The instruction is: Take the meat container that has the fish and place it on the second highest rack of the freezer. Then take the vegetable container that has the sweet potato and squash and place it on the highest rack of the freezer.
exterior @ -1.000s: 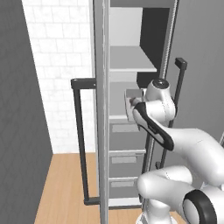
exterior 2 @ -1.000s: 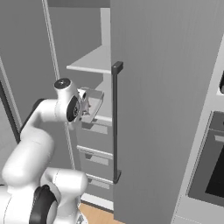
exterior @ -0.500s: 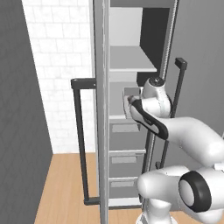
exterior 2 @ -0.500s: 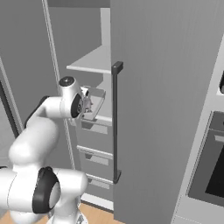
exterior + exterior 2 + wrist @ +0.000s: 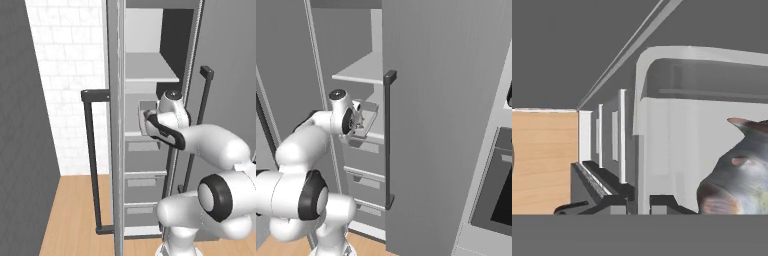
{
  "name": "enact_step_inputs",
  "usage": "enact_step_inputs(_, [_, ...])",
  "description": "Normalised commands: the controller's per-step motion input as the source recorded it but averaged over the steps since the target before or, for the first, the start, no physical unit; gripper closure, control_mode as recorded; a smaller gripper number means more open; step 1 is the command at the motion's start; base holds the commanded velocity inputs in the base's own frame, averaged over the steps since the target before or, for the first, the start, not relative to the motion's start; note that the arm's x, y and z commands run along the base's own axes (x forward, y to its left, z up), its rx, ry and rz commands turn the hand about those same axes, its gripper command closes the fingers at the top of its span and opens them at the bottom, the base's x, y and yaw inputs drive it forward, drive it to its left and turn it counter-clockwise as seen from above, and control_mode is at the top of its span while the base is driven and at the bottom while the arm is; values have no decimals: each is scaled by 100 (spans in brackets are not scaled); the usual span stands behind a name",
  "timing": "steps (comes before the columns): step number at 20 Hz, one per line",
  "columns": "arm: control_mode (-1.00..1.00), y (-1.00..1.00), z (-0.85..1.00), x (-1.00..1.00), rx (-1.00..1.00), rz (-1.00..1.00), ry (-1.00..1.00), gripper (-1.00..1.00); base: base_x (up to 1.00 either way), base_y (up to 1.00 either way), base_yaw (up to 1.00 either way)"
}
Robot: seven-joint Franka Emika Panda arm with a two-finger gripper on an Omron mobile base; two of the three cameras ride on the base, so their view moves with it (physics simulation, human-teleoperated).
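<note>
— Meat container (image 5: 677, 150) right up against the hand camera, gripper (image 5: 643, 202) clamped shut on its near rim, one dark fingertip on either side of the wall.

— And riding inside?

— Fish (image 5: 739, 175), grey-silver, head toward the camera, lying against the tray floor on the right of that view. Rolled camera, so wooden floor (image 5: 542, 160) off on the left and drawer fronts (image 5: 607, 145) stacked sideways past the tray edge.

— From the base cameras?

— Held at the mouth of the freezer (image 5: 150, 75), door swung wide, long black bar handle (image 5: 91, 165) standing out front in the left base view. Tray (image 5: 367, 120) tilted, just in front of the hand, at about the level of the lower shelf, over the top drawer (image 5: 363, 157). Touching the shelf or just above it — can't tell from here.

— Further up and back?

— Highest rack (image 5: 147, 67) above the tray, pale and flat. Same shelf (image 5: 358, 70) seen from the right side, jutting out beside the neighbouring tall cabinet door (image 5: 446, 125) with its own dark handle (image 5: 388, 140). White brick wall (image 5: 67, 75) behind the open freezer door. Black oven front (image 5: 496, 195) far off at the right edge.
</note>
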Motion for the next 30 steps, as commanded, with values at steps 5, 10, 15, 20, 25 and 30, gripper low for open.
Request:
enact_step_inputs(5, [-100, 0, -10, 23, 0, 0, 0, 100, 0, 0, 0])
enact_step_inputs(10, [-100, 0, -14, 23, 0, 0, 0, 100, 0, 0, 0])
enact_step_inputs(15, [-100, 0, -13, 22, 0, 0, 0, 100, 0, 0, 0])
enact_step_inputs(20, [-100, 0, -6, 20, 0, 0, 0, 100, 0, 0, 0])
enact_step_inputs(25, [-100, 0, -5, 16, 0, 0, 0, 100, 0, 0, 0])
enact_step_inputs(30, [-100, 0, -7, 15, 0, 0, 0, 100, 0, 0, 0])
